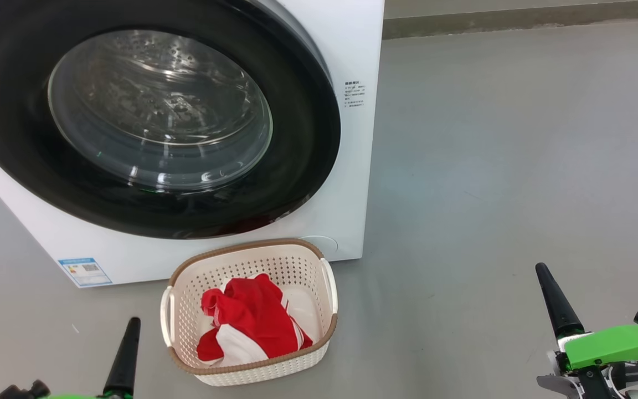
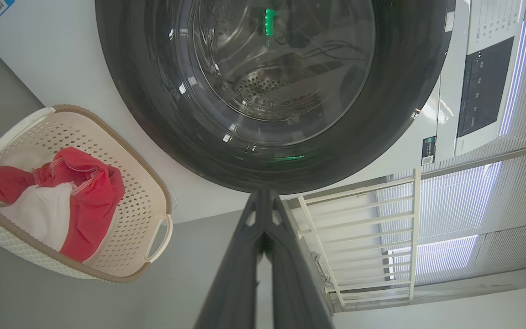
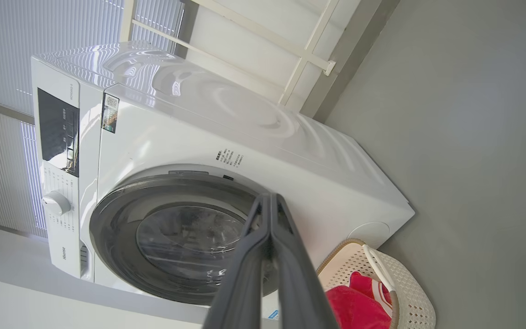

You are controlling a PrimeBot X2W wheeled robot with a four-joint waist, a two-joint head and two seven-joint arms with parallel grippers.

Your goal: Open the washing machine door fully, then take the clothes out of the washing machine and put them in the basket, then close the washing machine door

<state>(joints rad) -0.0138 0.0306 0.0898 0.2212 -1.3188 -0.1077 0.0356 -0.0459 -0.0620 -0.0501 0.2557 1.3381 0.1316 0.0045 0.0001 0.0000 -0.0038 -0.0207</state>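
The washing machine (image 1: 352, 61) (image 3: 318, 155) stands at the upper left, its round black-rimmed door (image 1: 153, 119) (image 2: 272, 91) (image 3: 181, 237) lying flat against the front, shut. Through the glass the steel drum looks bare. The red and white clothes (image 1: 252, 324) (image 2: 57, 201) (image 3: 359, 306) lie in the cream basket (image 1: 308, 260) (image 2: 135, 173) (image 3: 409, 288) on the floor just before the machine. My left gripper (image 1: 128, 349) (image 2: 265, 201) sits low at the basket's left, fingers together, holding nothing. My right gripper (image 1: 557, 302) (image 3: 270, 203) rests at the lower right, shut and bare, well away from the basket.
Grey floor (image 1: 518, 155) spreads wide to the right of the machine. A blue label (image 1: 85, 271) marks the machine's lower left front. White railing and blinds (image 2: 381, 228) stand beside the machine. The control panel (image 3: 57, 132) runs along the machine's top front.
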